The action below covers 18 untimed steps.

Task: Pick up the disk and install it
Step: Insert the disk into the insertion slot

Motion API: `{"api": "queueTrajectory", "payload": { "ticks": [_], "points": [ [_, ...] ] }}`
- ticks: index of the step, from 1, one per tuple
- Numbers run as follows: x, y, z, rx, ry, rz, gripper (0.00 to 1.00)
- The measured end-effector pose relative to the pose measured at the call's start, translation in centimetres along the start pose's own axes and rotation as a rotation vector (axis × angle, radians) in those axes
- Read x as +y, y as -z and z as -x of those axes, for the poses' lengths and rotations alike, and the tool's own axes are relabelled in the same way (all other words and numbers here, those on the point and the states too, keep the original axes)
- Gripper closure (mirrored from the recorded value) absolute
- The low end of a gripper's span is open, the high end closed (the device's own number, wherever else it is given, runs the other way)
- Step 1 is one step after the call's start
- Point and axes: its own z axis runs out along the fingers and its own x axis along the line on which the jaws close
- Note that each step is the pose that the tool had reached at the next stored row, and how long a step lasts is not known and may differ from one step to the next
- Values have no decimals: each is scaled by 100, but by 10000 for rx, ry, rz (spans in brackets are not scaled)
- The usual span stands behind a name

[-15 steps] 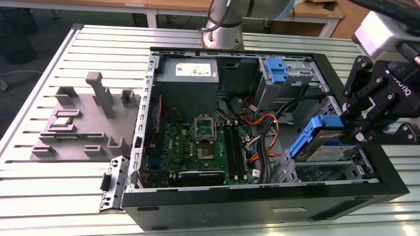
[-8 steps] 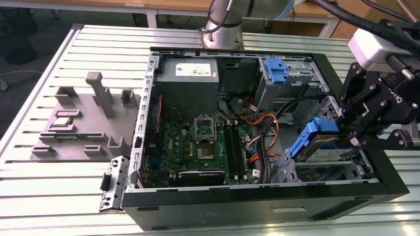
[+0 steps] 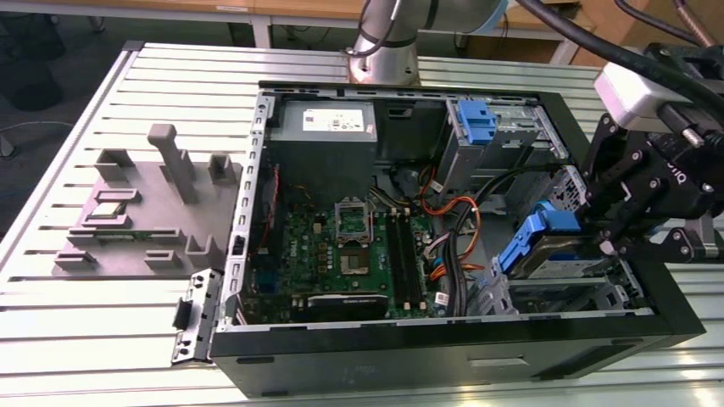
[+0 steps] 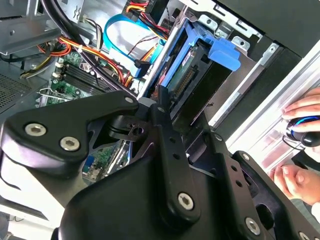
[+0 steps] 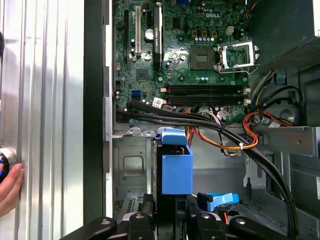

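The disk [image 3: 552, 248], silver with blue carrier rails, hangs tilted over the metal drive bay [image 3: 571, 292] at the exterior view's right end of the open computer case [image 3: 453, 356]. My gripper [image 3: 591, 231] is shut on it from the right side. In the first wrist view the disk's blue carrier [image 5: 176, 170] stands on edge between my fingers [image 5: 146, 220], above the grey bay floor [image 5: 131, 170]. The second wrist view shows the disk [image 4: 192, 75] with its blue tab [image 4: 225, 52] just beyond my fingertip [image 4: 161, 102].
The motherboard [image 3: 351, 246] lies in the case middle, with orange and black cables [image 3: 459, 225] running close to the bay. A grey power supply [image 3: 328, 123] and a blue bracket [image 3: 477, 123] sit at the back. A grey fixture [image 3: 147, 212] stands on the table. A person's hand [image 4: 300, 107] rests beside the case.
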Motion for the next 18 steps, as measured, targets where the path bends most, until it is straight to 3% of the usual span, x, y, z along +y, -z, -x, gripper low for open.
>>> {"api": "queueTrajectory", "payload": {
  "ticks": [3,15,18],
  "points": [
    [-1,-15,-1,-6,0,0,65],
    [-13,-220,-13,-1,0,0,65],
    [-13,-224,-13,2,-1,0,65]
  ]
}}
